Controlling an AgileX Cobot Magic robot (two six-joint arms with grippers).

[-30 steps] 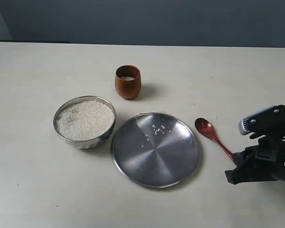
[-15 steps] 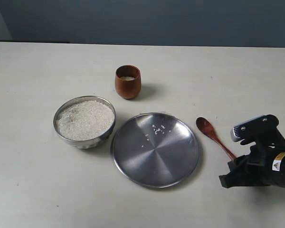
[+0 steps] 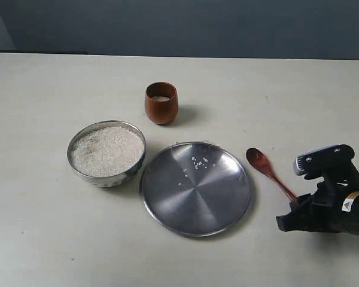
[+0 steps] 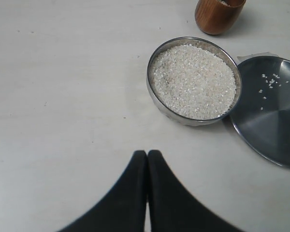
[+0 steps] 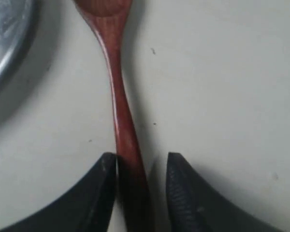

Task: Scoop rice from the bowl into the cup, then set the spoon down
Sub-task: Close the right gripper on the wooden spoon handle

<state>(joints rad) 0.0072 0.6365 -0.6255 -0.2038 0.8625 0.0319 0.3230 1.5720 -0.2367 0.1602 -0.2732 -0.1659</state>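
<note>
The wooden spoon [image 3: 268, 172] lies flat on the table to the right of the steel plate. My right gripper [image 3: 292, 209] is low over the end of its handle. In the right wrist view the spoon's handle [image 5: 117, 87] runs between the fingers of the right gripper [image 5: 140, 159]: one finger touches it and a gap shows at the other, so the jaws are open. The steel bowl [image 3: 78, 139] heaped with rice [image 3: 106, 149] sits at left, and the wooden cup [image 3: 161, 104] stands behind it with a little rice inside. My left gripper [image 4: 147, 153] is shut and empty, short of the bowl [image 4: 152, 92].
A flat steel plate [image 3: 194, 191] with a few stray grains lies between the bowl and the spoon; its rim [image 5: 5, 29] is close beside the spoon's bowl end. The left arm does not show in the exterior view.
My right gripper has dropped and shifted slightly left along the spoon's handle. The spoon has nudged a little; bowl, cup and plate have stayed put.
</note>
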